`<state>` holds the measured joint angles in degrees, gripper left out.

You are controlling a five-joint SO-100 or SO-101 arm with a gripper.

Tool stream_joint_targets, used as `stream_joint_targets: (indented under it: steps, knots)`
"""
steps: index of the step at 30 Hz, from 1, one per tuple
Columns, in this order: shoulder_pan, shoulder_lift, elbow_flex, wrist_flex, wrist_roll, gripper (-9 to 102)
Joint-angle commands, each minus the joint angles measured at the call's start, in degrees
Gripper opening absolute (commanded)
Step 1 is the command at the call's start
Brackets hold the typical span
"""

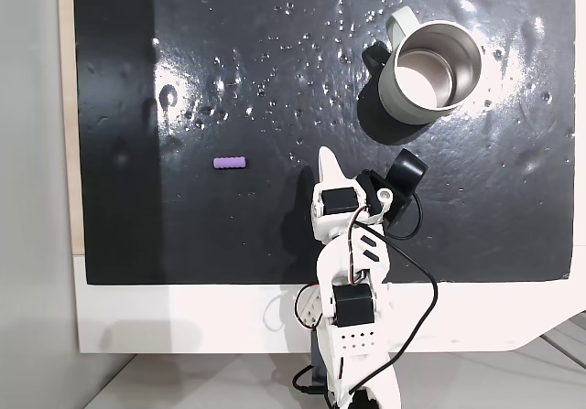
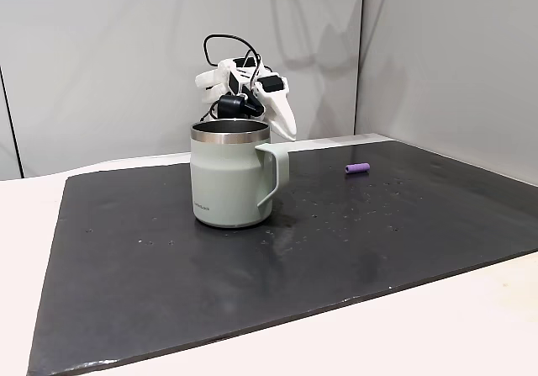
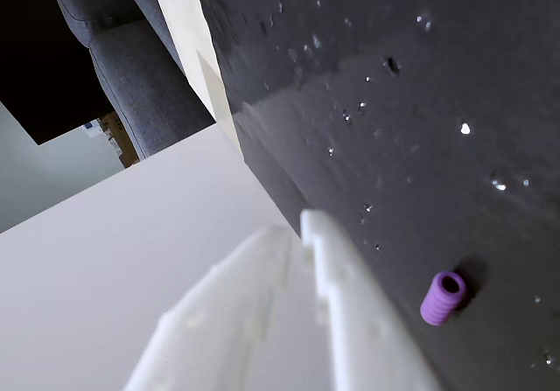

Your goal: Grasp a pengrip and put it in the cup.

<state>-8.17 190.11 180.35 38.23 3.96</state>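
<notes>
Black matting (image 1: 275,235), speckled with droplets, covered the white counter (image 1: 183,317) in a fixed view; the pengrip (image 1: 230,164) lay on its side left of the jaws (image 1: 327,161), well apart from the cup (image 1: 428,75) at upper right. In another fixed view the cup (image 2: 229,178) stood before the arm, pengrip (image 2: 356,168) far right. In the wrist view the jaws (image 3: 302,233) were closed and empty, pengrip (image 3: 441,297) just beside them.
</notes>
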Motion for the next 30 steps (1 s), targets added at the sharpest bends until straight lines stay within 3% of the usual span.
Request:
stream_joint_targets:
  steps: [1, 17, 24, 30]
  knots:
    - [-0.6, 1.0, 2.4, -2.1, -1.2, 0]
    - [-2.1, 1.0, 0.4, -1.7, -0.6, 0]
    - [-8.1, -0.6, -10.3, 3.0, 0.3, 0]
    - [-10.7, -16.4, -25.7, 7.7, 0.9, 0]
